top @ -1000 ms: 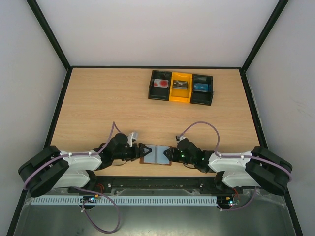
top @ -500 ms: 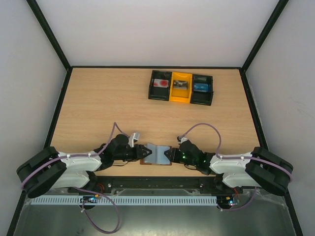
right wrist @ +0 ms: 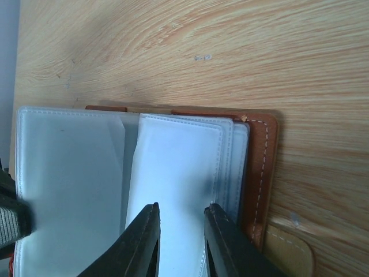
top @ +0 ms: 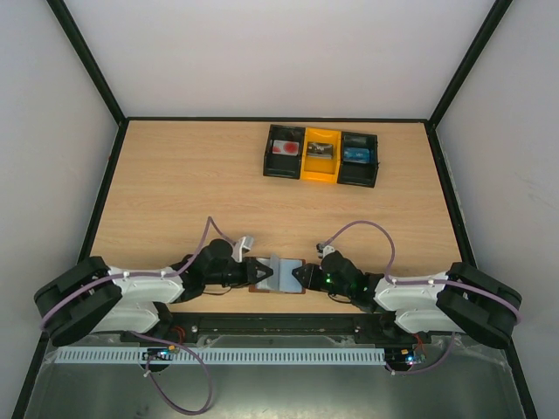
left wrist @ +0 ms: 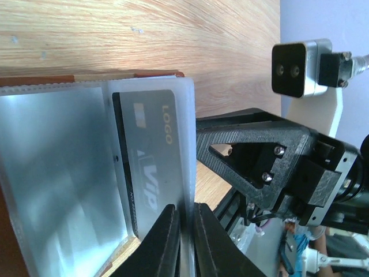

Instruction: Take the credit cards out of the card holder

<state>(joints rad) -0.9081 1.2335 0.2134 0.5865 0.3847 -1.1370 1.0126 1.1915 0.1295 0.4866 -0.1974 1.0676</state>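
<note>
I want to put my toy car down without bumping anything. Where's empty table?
The whole far-left table, from its left edge across to the tray, is bare. So is the wide strip between the tray and the card holder. Crowded: the near middle, where the left gripper and right gripper meet at the card holder.

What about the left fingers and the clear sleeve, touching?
Touching. The left wrist view shows the left fingers pinching the clear sleeve at its edge, no gap either side.
</note>
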